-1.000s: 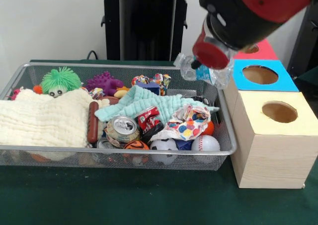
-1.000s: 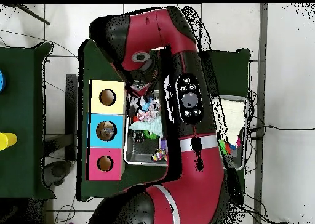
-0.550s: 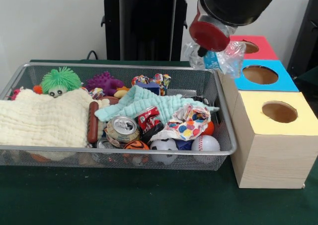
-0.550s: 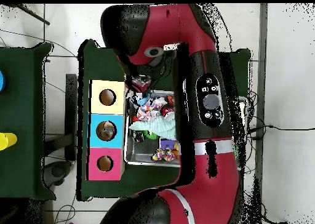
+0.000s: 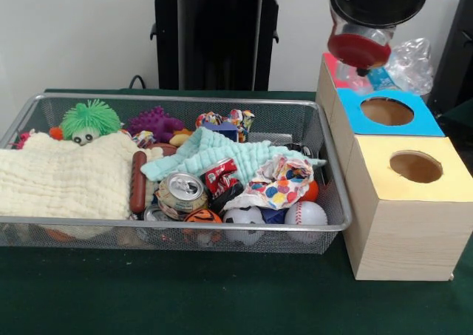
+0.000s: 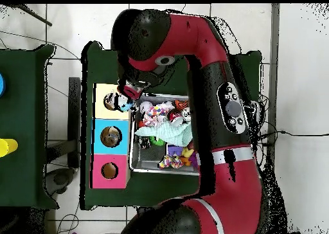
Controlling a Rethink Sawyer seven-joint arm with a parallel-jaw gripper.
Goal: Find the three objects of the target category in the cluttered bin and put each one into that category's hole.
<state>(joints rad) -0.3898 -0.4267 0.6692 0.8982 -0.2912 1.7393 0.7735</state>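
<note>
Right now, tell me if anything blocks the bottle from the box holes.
Nothing visible does. The crumpled bottle hangs from the gripper above the boxes; the yellow hole and blue hole below lie open.

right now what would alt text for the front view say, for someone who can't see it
The robot's hand holds a crumpled clear plastic bottle above the row of wooden boxes with coloured tops, over the yellow box nearest the camera. To the left, a wire mesh bin is packed with cloths, cans, balls and toys.
</note>
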